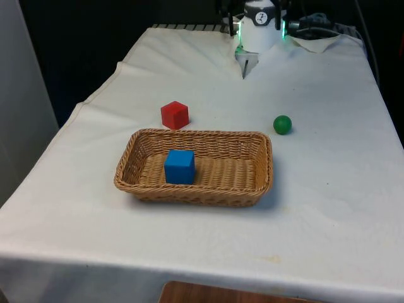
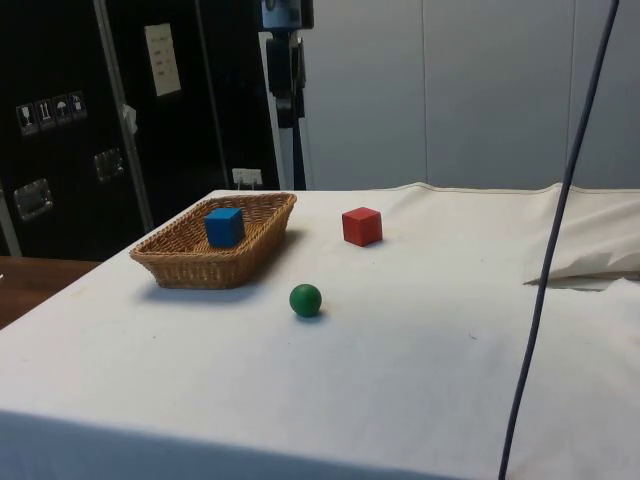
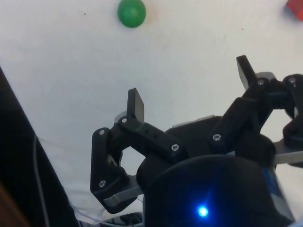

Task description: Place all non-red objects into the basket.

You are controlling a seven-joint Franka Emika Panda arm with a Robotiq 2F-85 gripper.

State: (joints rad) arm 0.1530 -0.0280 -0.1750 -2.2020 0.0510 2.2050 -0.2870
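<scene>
On the bench (image 1: 328, 208), under its white cloth, the wicker basket (image 1: 252, 189) sits near centre in the front view, long side facing that camera. Blue cube (image 1: 180, 166) is inside it, resting on the woven floor toward the basket's 9 o'clock half, upright, clear of the walls.

Red cube (image 1: 175, 115) stands on the cloth just beyond the basket's far rim, at about 11 o'clock from basket centre — near the rim, not touching it. Green ball (image 1: 282, 124) lies on the cloth at roughly 1 o'clock from basket centre, outside the basket, just off its far corner on the front view's right. Side view agrees: ball (image 2: 306, 299) alone on bare cloth, apart from both the basket (image 2: 190, 265) and the red cube (image 2: 361, 226).

Tool (image 3: 191, 87) in the wrist view: fingers (image 3: 136, 104) spread wide, nothing between them, bare cloth underneath — green ball (image 3: 131, 12) well ahead of the tips, and a sliver of the red cube (image 3: 296, 8) at the picture's edge.
</scene>
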